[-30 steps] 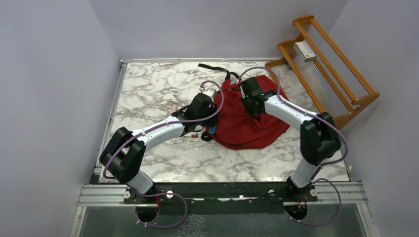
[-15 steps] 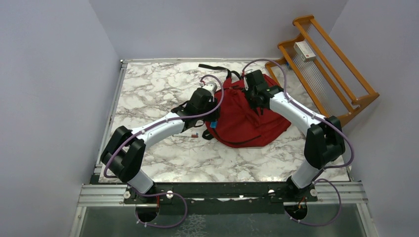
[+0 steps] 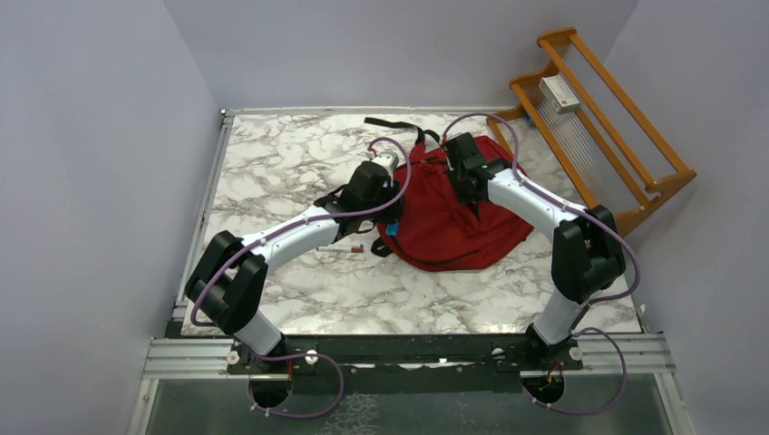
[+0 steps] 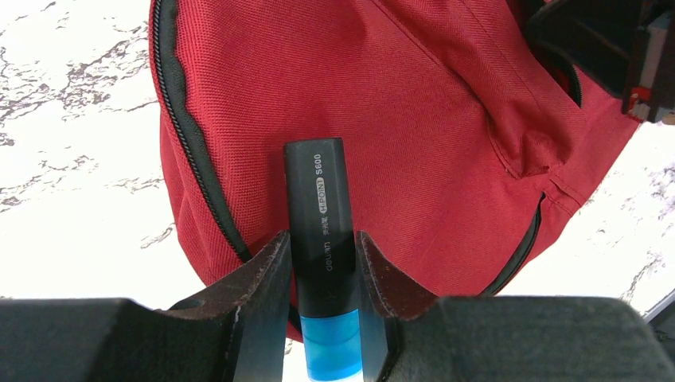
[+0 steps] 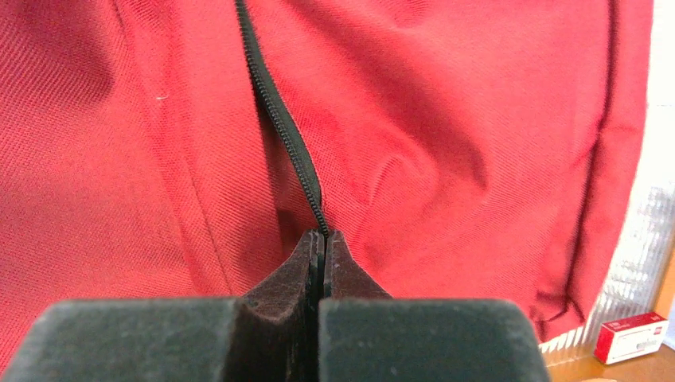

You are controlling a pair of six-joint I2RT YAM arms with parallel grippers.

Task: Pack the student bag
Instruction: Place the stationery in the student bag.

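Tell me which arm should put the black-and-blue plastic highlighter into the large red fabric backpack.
Left. The left gripper clamps the black highlighter with the blue end right at the red fabric backpack; the right gripper is shut on the backpack's black zip.

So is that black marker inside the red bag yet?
Out. The marker is gripped in the left jaws, outside the red bag.
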